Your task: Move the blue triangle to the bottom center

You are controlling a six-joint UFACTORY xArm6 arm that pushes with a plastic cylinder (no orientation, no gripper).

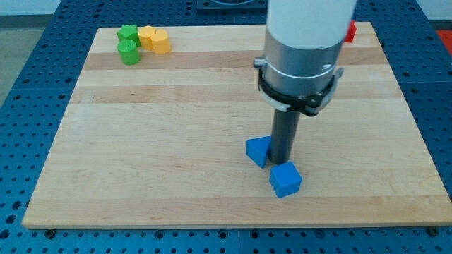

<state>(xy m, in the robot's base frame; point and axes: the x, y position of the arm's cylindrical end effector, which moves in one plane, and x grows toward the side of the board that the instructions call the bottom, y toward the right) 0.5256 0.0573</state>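
Note:
The blue triangle (258,150) lies on the wooden board (162,141), right of centre in the lower half. My tip (280,161) stands just to its right, touching or nearly touching it. A blue cube (285,179) lies just below and right of the tip, close to it. The rod's wide grey and white body hangs above and hides part of the board behind it.
At the view's top left, a green star-like block (128,32), a green cylinder (128,52) and two yellow blocks (155,39) cluster together. A red block (350,31) peeks out at the top right behind the arm. The board's bottom edge (233,224) is near.

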